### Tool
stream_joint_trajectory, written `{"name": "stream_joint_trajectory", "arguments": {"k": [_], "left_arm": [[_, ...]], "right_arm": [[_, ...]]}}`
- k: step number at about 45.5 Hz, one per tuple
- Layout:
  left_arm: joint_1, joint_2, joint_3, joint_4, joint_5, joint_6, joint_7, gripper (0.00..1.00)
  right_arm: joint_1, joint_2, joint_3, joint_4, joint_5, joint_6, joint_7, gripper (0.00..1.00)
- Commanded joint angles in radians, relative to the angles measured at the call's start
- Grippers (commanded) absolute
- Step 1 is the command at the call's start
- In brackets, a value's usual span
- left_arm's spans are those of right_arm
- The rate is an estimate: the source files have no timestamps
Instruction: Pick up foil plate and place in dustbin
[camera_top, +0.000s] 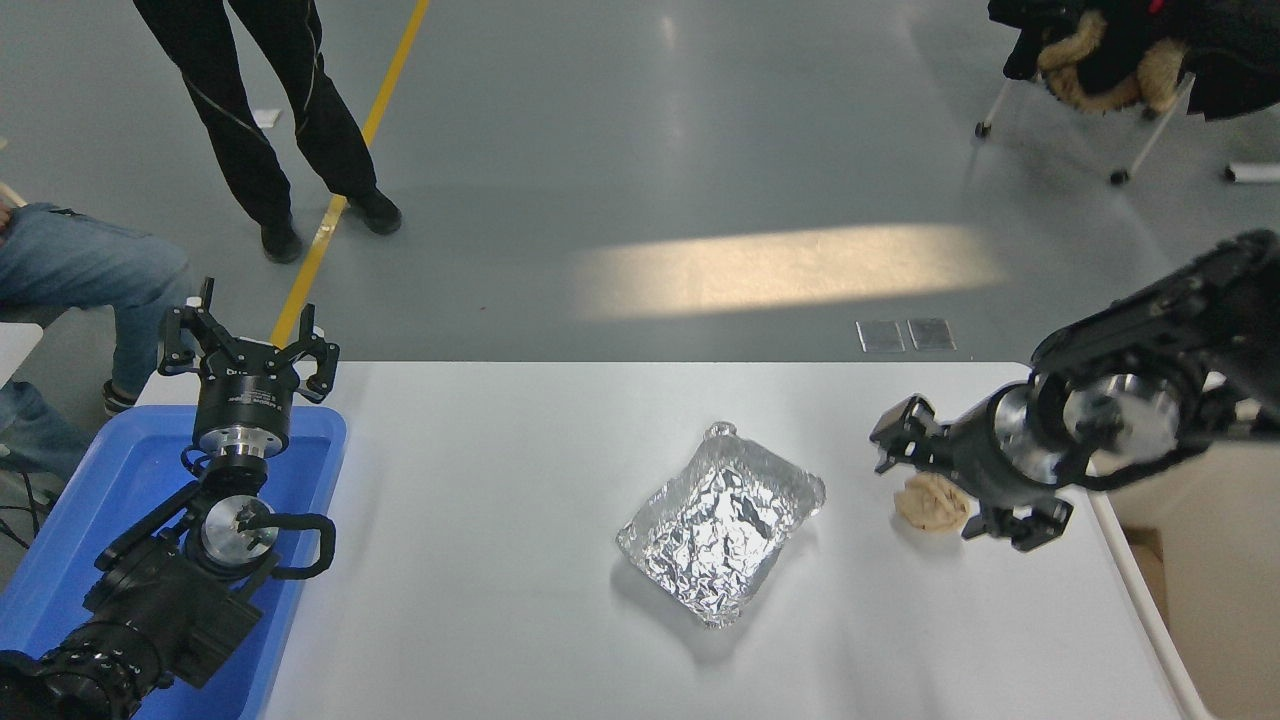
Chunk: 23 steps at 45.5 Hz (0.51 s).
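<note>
Reaching in from the right edge, our right gripper (955, 485) is moving down with jaws spread, still well above the crumpled paper ball (930, 503), a little apart from the foil plate (722, 522). That plate lies mid-table on the white table (480, 560), tilted diagonally, empty. We judge it very light, thin and easily dented, so a gentle pinch on the raised rim at its near right corner seems best. The dustbin (1170, 640) waits at the right table edge. Our left gripper (248, 350) is parked, jaws spread, over the blue bin (110, 470).
</note>
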Motion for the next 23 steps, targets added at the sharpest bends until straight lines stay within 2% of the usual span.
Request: {"name": "stream_joint_trajectory", "arguments": {"k": [1,13,23], "left_arm": [[0.0,0.0,0.0,0.0,0.0,0.0,0.0,0.99],[0.0,0.0,0.0,0.0,0.0,0.0,0.0,0.99],[0.0,0.0,0.0,0.001,0.0,0.0,0.0,0.99]], "right_arm": [[-0.242,0.07,0.124,-0.158,0.036,-0.115,0.0,0.97],[-0.421,0.144,0.253,-0.324,0.031,-0.212,0.001,0.93],[-0.49,0.188,0.283,-0.43,0.02,-0.216,0.003,0.93]]}}
